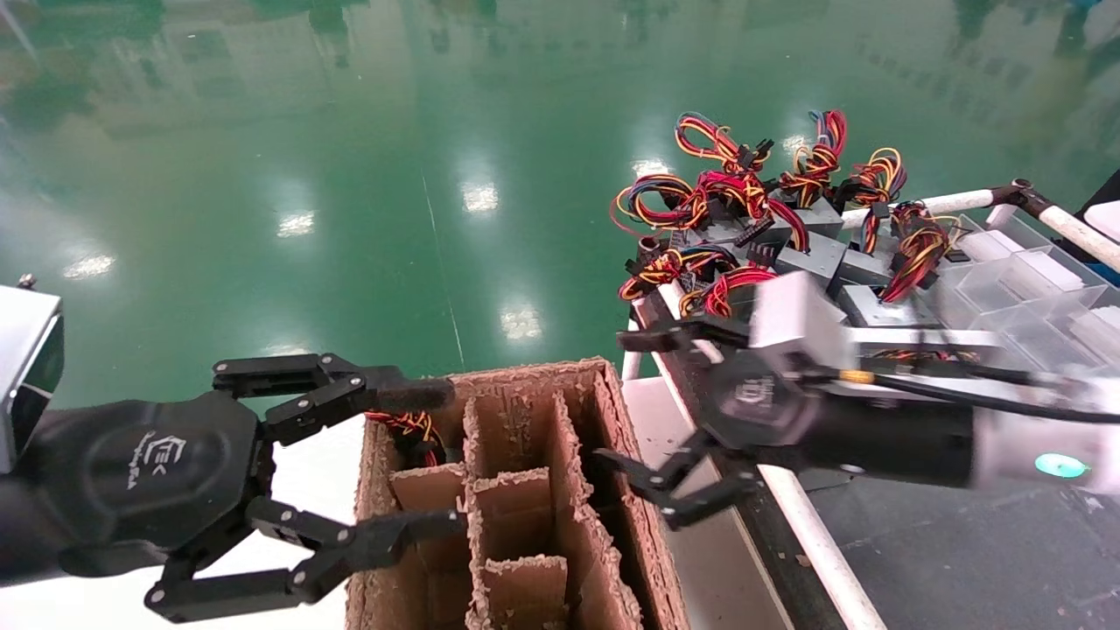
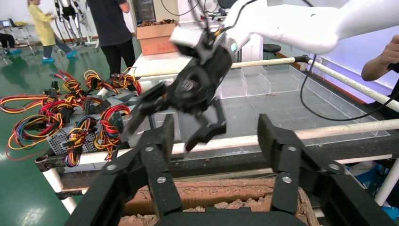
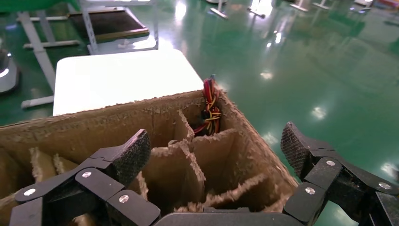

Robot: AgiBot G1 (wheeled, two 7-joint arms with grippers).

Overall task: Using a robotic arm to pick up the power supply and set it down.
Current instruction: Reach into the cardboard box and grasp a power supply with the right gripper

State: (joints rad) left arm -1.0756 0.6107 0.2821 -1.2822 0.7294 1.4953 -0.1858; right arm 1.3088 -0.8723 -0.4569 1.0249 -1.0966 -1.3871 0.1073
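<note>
Several grey power supplies (image 1: pixel 809 254) with red, yellow and black wire bundles lie piled on the rack at the right, and the pile (image 2: pixel 70 125) also shows in the left wrist view. Another bundle of wires (image 1: pixel 409 429) sticks out of the far left compartment of the brown cardboard divider box (image 1: pixel 525 490); these wires (image 3: pixel 210 110) are seen in the right wrist view too. My right gripper (image 1: pixel 626 398) hangs open and empty between the pile and the box (image 3: pixel 221 155). My left gripper (image 1: pixel 437 459) is open and empty at the box's left side.
Clear plastic bins (image 1: pixel 1032 289) sit on the rack to the right of the pile, with white pipe rails (image 1: pixel 814 534) round it. The box stands on a white table (image 3: pixel 117 77). Two people (image 2: pixel 113 28) stand in the background, and a hand (image 2: pixel 383 59) shows at the rack's far edge.
</note>
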